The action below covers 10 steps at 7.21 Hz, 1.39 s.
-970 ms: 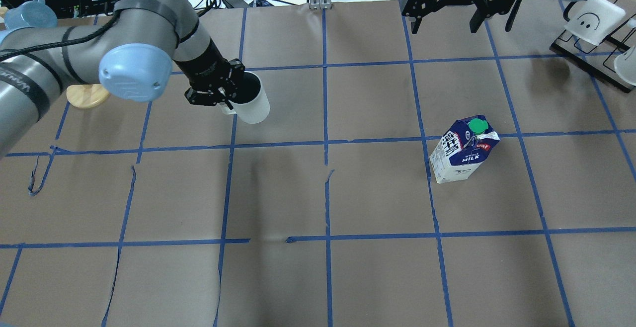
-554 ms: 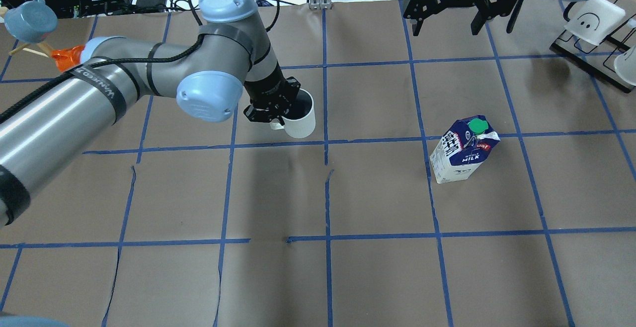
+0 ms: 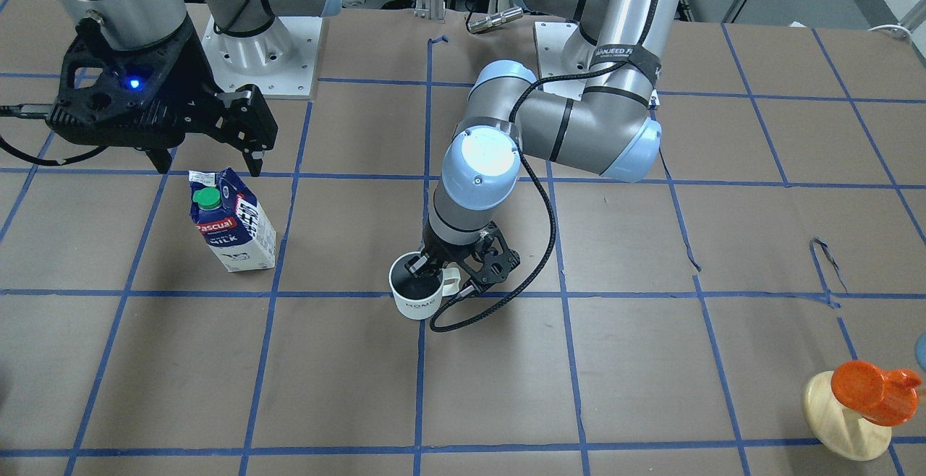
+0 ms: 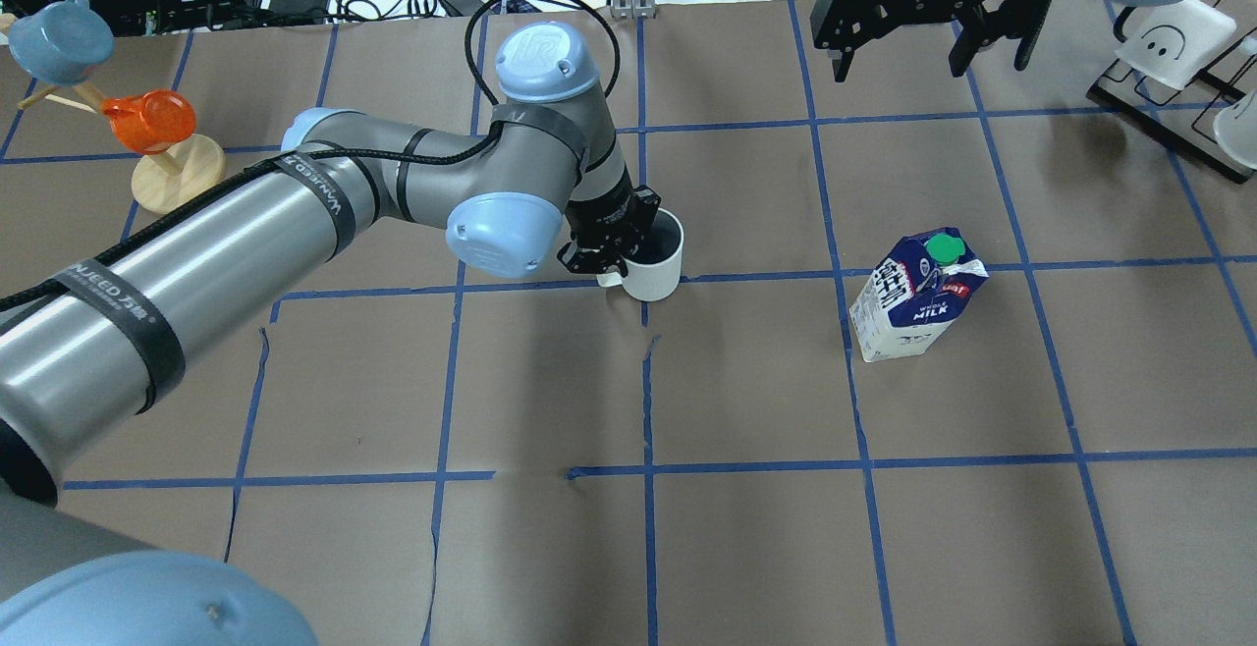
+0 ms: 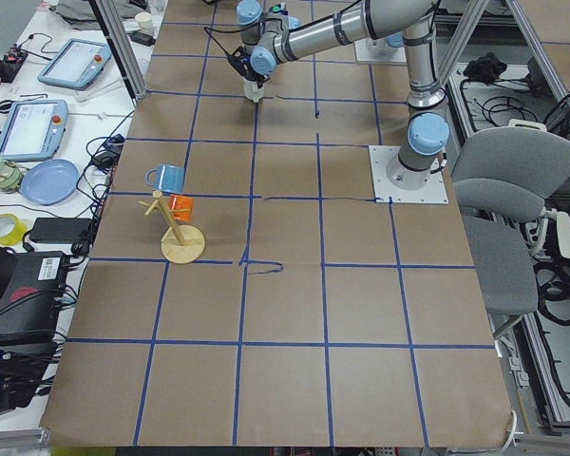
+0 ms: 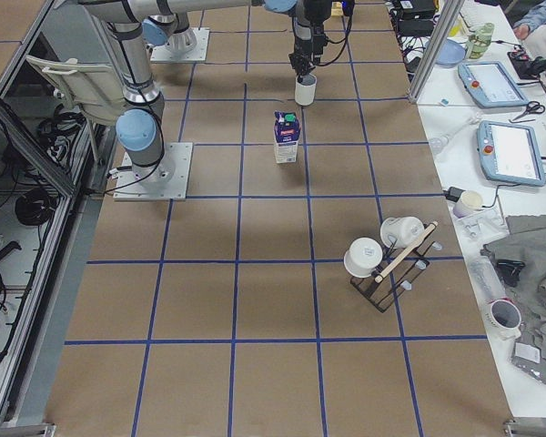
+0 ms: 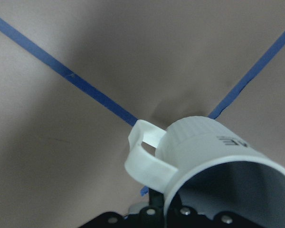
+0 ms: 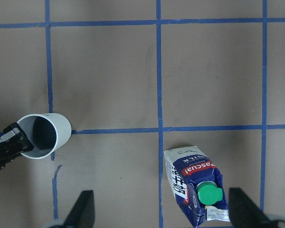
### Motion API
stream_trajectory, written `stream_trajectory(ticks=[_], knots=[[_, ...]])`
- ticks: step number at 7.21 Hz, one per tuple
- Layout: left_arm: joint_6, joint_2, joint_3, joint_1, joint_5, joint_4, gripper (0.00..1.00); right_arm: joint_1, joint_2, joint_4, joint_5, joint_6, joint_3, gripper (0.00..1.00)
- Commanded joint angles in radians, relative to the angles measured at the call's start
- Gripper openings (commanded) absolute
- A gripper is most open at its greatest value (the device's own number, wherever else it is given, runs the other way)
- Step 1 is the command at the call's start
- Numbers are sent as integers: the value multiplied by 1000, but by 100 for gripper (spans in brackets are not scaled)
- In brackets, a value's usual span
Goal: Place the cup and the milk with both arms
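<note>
The cup [image 4: 656, 261], a white mug with a dark inside, is upright at a tape crossing near the table's middle. It rests on the table. My left gripper [image 4: 617, 251] is shut on the cup's rim beside the handle; this also shows in the front view [image 3: 432, 271] and the left wrist view [image 7: 213, 156]. The milk [image 4: 918, 297] stands upright to the cup's right, free of any gripper. My right gripper [image 4: 899, 62] is open and empty, high above and beyond the milk [image 8: 194, 190]. In the front view it hangs just above the carton [image 3: 231, 223].
A wooden stand [image 4: 177, 180] with an orange cup [image 4: 147, 121] and a blue cup stands at the far left. A black rack with white mugs [image 4: 1174, 42] is at the far right. Cables and devices lie beyond the table's far edge.
My left arm has carried the cup to the right, from the left half to the tape crossing near the middle. The right gripper has shifted slightly right. The milk has not moved.
</note>
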Motion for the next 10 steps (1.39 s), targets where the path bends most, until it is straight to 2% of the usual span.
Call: stream_trajectory(ticks=[1, 2, 3, 4, 5, 6, 8, 10], knots=[[22, -4, 13, -6, 10, 15, 100, 4, 0, -3, 2, -11, 4, 100], [175, 26, 28, 11, 42, -4, 100, -3, 4, -6, -13, -26, 22, 100], [284, 63, 60, 50, 117, -65, 100, -16, 6, -8, -13, -122, 59, 100], [373, 98, 124, 90, 122, -180, 100, -53, 3, -8, -13, -228, 105, 100], [438, 137, 200, 133, 170, -316, 100, -93, 0, -6, -13, -291, 161, 100], [574, 170, 244, 182, 208, -395, 100, -113, -2, -25, -15, -365, 212, 100], [715, 238, 242, 242, 216, -463, 100, -122, 0, -49, -16, -373, 284, 100], [765, 290, 199, 259, 273, -523, 100, -147, -2, -126, -31, -378, 375, 97]])
